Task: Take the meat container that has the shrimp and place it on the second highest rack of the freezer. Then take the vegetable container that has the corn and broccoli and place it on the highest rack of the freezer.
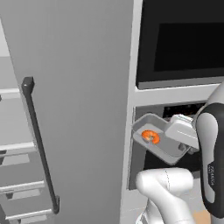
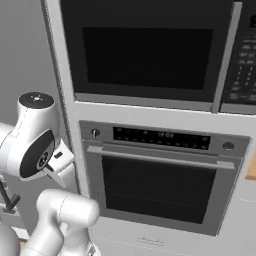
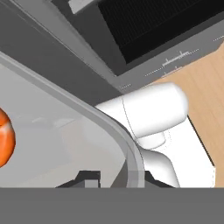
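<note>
Right base view: oven (image 2: 160, 180) under microwave (image 2: 145, 50)

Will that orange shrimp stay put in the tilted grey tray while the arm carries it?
Probably not firmly: the small curled orange shrimp lies loose in the shallow grey rectangular tray, which is tilted in the gripper. It may slide toward the lower rim; that rim should likely catch it.

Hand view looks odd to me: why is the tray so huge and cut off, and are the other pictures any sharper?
Hand view: the meat container sits so close that its rim curves large and the shrimp is cropped. Left base view: the whole tray shows, slightly soft, evenly lit. Right base view: the oven glass is flat black, without glare.
</note>
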Controlling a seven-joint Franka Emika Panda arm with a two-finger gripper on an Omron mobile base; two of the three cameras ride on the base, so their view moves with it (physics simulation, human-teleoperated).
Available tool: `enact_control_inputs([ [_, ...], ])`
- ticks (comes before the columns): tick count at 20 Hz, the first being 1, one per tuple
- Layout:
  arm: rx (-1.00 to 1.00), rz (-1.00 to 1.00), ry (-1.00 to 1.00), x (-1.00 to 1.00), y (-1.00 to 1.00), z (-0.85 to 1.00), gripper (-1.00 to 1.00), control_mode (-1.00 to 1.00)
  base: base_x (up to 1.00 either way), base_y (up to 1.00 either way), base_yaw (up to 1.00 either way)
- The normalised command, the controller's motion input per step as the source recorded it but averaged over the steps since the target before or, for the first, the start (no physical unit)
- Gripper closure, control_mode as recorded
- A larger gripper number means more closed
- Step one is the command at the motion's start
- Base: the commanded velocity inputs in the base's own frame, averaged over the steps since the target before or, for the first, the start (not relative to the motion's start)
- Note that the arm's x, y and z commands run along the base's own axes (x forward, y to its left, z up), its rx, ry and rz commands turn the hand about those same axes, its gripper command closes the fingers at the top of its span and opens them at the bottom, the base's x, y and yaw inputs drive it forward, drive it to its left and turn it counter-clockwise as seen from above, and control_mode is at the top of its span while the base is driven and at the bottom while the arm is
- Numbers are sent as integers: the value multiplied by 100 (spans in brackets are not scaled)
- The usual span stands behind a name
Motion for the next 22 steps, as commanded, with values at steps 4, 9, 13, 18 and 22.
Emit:
enact_control_inputs([
  [4, 0, 0, 0, 0, 0, 0, 100, 100, -35, 100, 0],
  [9, 0, 0, 0, 0, 0, 0, 100, 100, -38, 100, 0],
  [13, 0, 0, 0, 0, 0, 0, 100, 100, -22, 100, 0],
  [18, 0, 0, 0, 0, 0, 0, 100, 100, 15, 79, -2],
  [22, 0, 0, 0, 0, 0, 0, 100, 100, 48, 35, -1],
])
